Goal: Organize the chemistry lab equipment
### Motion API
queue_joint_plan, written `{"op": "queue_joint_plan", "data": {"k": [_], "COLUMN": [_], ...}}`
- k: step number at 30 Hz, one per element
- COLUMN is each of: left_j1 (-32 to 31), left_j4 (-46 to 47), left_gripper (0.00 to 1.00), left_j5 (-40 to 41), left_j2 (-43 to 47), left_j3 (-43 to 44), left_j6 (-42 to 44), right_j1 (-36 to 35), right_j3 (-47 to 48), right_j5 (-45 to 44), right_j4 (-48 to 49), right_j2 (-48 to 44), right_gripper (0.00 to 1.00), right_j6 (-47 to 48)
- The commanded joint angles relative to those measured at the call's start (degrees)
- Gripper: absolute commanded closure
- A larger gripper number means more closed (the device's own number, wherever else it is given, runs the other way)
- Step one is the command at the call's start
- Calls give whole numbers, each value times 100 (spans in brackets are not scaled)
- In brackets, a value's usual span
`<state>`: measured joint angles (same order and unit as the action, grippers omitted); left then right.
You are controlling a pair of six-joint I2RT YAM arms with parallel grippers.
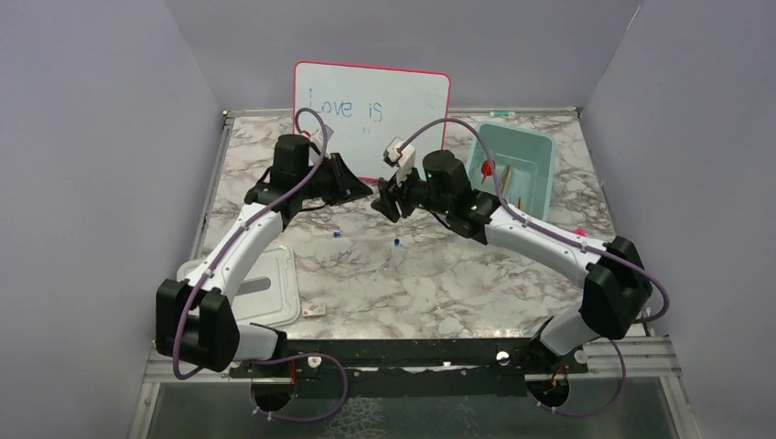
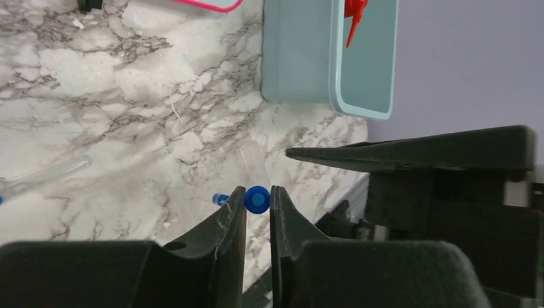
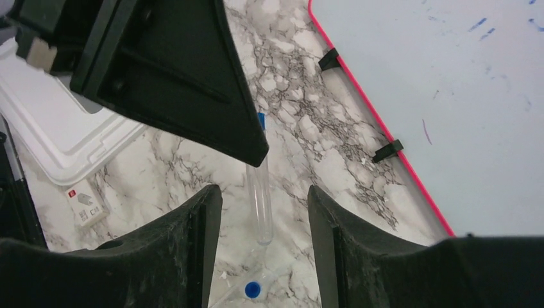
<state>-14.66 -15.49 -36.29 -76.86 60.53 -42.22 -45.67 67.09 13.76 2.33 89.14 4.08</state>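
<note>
Both ends of the tube (image 3: 259,179) are bracketed above the table (image 1: 366,274): left gripper (image 2: 257,190) clenched on its blue cap, right gripper's (image 3: 264,192) fingers released either side, long axis running 12 to 6 o'clock.

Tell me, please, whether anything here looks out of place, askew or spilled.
Yes. One clear tube lies on its side on the marble table, and another blue-capped tube lies loose below the right gripper. Both are outside the teal bin and could roll. No spill or breakage shows.

Squeeze bottle (image 1: 488,169) in bin (image 1: 547,178), right of whiteboard (image 1: 371,114)
</note>
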Motion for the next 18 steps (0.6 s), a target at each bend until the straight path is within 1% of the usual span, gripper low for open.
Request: {"op": "queue_joint_plan", "data": {"k": [1,5,8,10,14,18], "left_j1": [-684,-1388,-1852,-2278,-3163,-3943], "left_j4": [-110,-173,-147,-128,-173,-362], "left_gripper": [91,91,91,91,91,91], "left_j5": [1534,2821,3421,3782,4563,5398], "left_j2": [506,816,1055,1157,1243,1206], "left_j3": [156,62,-38,-26,-28,-140], "left_j6": [906,1341,1542,1680,1821,1577], "right_j1": [-12,-12,-12,-8,-12,-12], "right_j3": [-104,-329,-416,-427,-365,-301], "right_j5": [-903,-1845,-2600,-3044,-3916,-4360], "right_j4": [-298,-761,-1226,-1603,-2604,-3511], "right_j2": [-733,-1338,-1706,-1885,-2140,-2324], "right_gripper": [44,44,44,44,44,44], "right_j6": [-558,-965,-1386,-1727,-2743,-3780]}}
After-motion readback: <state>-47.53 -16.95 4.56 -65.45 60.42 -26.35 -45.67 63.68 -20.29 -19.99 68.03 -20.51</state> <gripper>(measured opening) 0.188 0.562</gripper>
